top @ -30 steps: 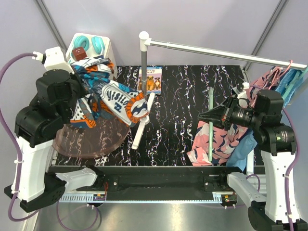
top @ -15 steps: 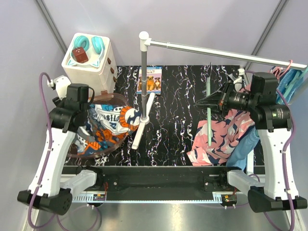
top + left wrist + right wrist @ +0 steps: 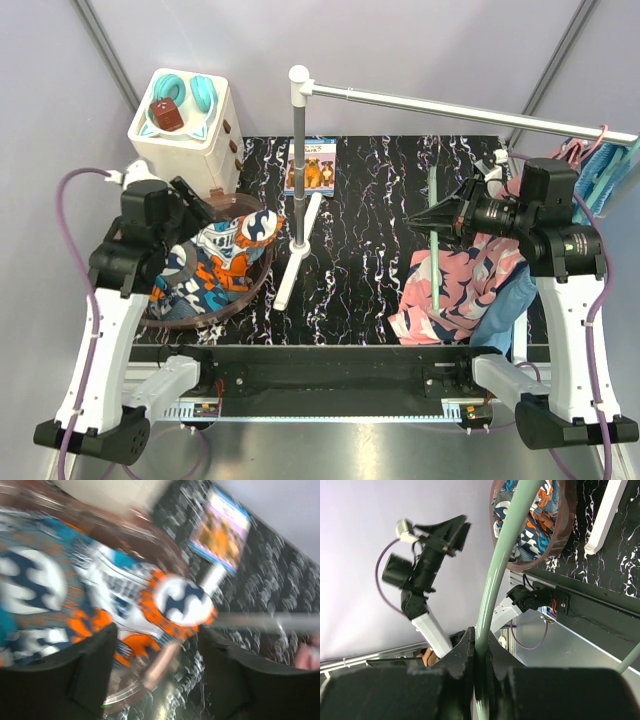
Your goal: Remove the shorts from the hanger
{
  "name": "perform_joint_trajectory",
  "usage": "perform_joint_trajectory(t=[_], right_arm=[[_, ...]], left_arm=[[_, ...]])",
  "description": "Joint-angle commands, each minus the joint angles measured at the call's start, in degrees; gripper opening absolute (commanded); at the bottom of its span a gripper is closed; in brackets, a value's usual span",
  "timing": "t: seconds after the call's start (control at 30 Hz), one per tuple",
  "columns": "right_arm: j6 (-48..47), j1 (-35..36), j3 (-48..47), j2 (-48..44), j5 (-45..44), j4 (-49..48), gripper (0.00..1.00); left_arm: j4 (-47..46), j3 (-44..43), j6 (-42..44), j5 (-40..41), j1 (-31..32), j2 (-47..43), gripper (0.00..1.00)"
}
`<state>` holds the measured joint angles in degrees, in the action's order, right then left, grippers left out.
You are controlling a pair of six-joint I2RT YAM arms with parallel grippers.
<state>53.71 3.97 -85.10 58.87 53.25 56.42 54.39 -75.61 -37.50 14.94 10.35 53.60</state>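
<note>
The orange, blue and white patterned shorts (image 3: 218, 262) lie bunched in a brown bowl (image 3: 263, 274). My left gripper (image 3: 205, 203) hovers open over the bowl's far rim and holds nothing. The left wrist view is blurred. It shows the same shorts (image 3: 150, 587) below the open left gripper (image 3: 159, 680). My right gripper (image 3: 432, 220) is shut on the pale green hanger (image 3: 435, 270), which it holds above the table. The pink shorts (image 3: 462, 285) and light blue shorts (image 3: 505, 305) are heaped under the hanger's near end. In the right wrist view the right gripper (image 3: 481, 652) pinches the hanger (image 3: 506, 542).
A white drawer box (image 3: 183, 125) with teal items stands at the back left. The rack's post (image 3: 298, 170) rises mid-table, and its rod (image 3: 450, 105) runs right to more hangers (image 3: 603, 160). A booklet (image 3: 312, 165) lies behind the post.
My left gripper opened and let the patterned shorts fall into the bowl, and moved lower. My right gripper moved the hanger slightly toward the back.
</note>
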Motion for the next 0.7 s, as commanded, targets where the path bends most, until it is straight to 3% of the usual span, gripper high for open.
perform_joint_trajectory(t=[0.0,0.07,0.2,0.33,0.43,0.5,0.6,0.67], right_arm=[[0.0,0.0,0.2,-2.4,2.1,-4.1,0.0],[0.7,-0.1,0.1,-3.5,2.4,-4.0,0.0],[1.6,-0.1,-0.7,-4.8,2.6,-4.0,0.0],[2.0,0.0,-0.5,-6.0,2.5,-4.1,0.0],[1.9,-0.1,-0.1,-6.8,1.6,-4.1,0.0],[1.8,0.0,0.1,-6.9,1.2,-4.1,0.0],[1.5,0.0,0.6,-7.1,0.7,-4.2,0.0],[1.5,-0.1,1.1,-7.1,0.8,-4.6,0.0]], left_arm=[[-10.1,6.9,-3.4,-20.5,-0.1,3.8,0.57],[-15.2,10.5,-4.8,-20.3,-0.2,4.2,0.52],[-23.1,17.7,-9.4,-18.6,-1.9,7.6,0.5],[-31.9,26.5,-12.7,-25.6,-6.4,18.1,0.5],[-29.1,27.3,-12.3,-24.8,-8.1,24.9,0.48],[-24.8,26.4,-11.2,-22.7,-8.0,24.9,0.48],[-18.4,25.1,-13.1,-15.2,-8.0,18.9,0.52],[-13.4,23.2,-14.9,-12.0,-7.9,13.6,0.63]])
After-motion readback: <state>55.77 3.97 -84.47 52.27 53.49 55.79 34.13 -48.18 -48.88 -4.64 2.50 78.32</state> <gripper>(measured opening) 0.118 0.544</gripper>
